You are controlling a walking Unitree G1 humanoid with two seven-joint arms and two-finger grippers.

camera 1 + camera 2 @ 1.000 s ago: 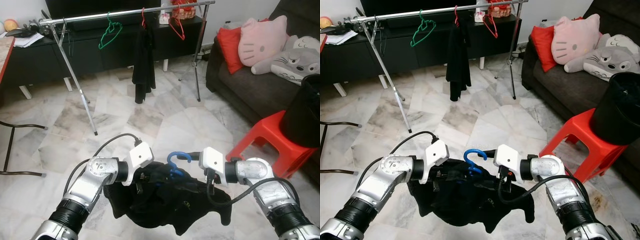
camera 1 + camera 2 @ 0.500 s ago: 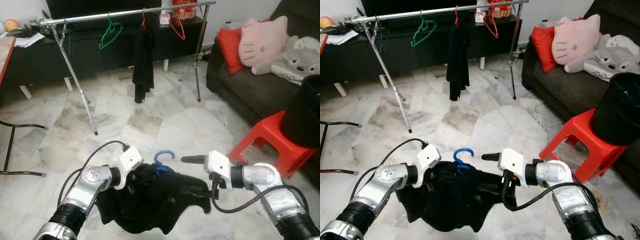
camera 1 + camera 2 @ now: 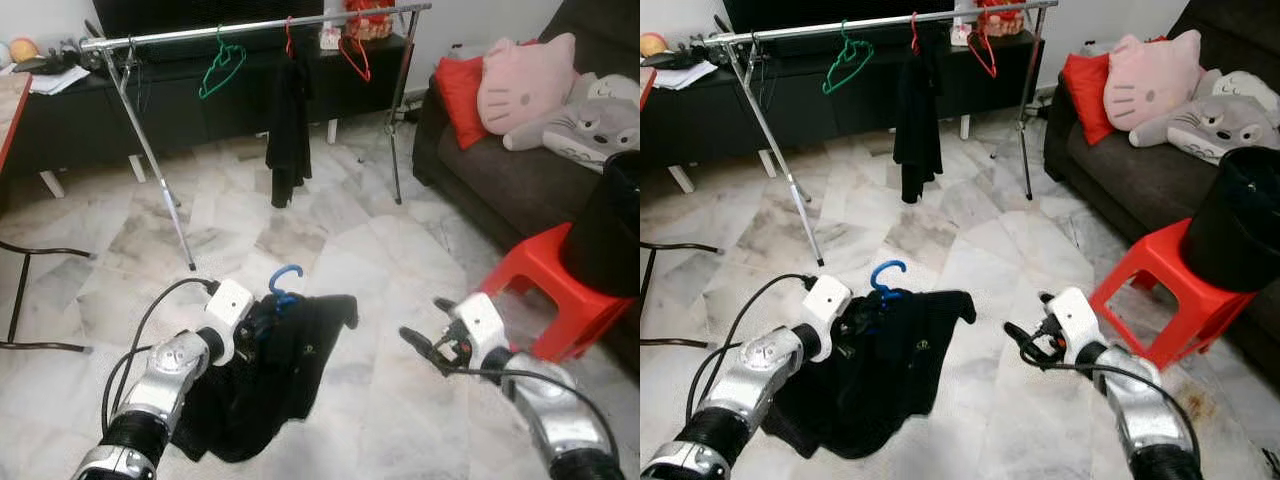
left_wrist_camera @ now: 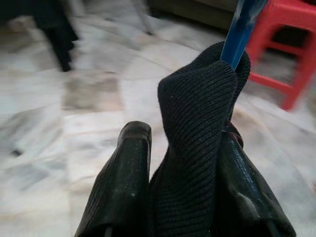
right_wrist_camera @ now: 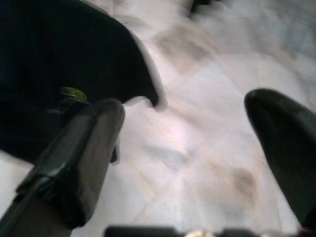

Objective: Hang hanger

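A blue hanger (image 3: pixel 285 280) carries a black garment (image 3: pixel 268 372) that droops toward the marble floor. My left gripper (image 3: pixel 260 322) is shut on the hanger's neck and the knit collar (image 4: pixel 197 123), just below the blue hook (image 4: pixel 240 27). My right gripper (image 3: pixel 428 345) stands open and holds nothing, to the right of the garment and apart from it; its wrist view has the garment's edge (image 5: pixel 59 64) beyond the spread fingers (image 5: pixel 79 148). The clothes rack's rail (image 3: pixel 250 25) crosses the far side of the room.
On the rail hang a green hanger (image 3: pixel 220 65), a red hanger (image 3: pixel 354 55) and a black garment (image 3: pixel 288 125). A red stool (image 3: pixel 540 285) with a black bin (image 3: pixel 612 220) stands at right, a sofa (image 3: pixel 500 170) with cushions behind it. A chair frame (image 3: pixel 25 300) is at left.
My right gripper has let go of the garment and drawn back to the right. My left gripper has carried the hanger left; the garment now hangs from it alone.
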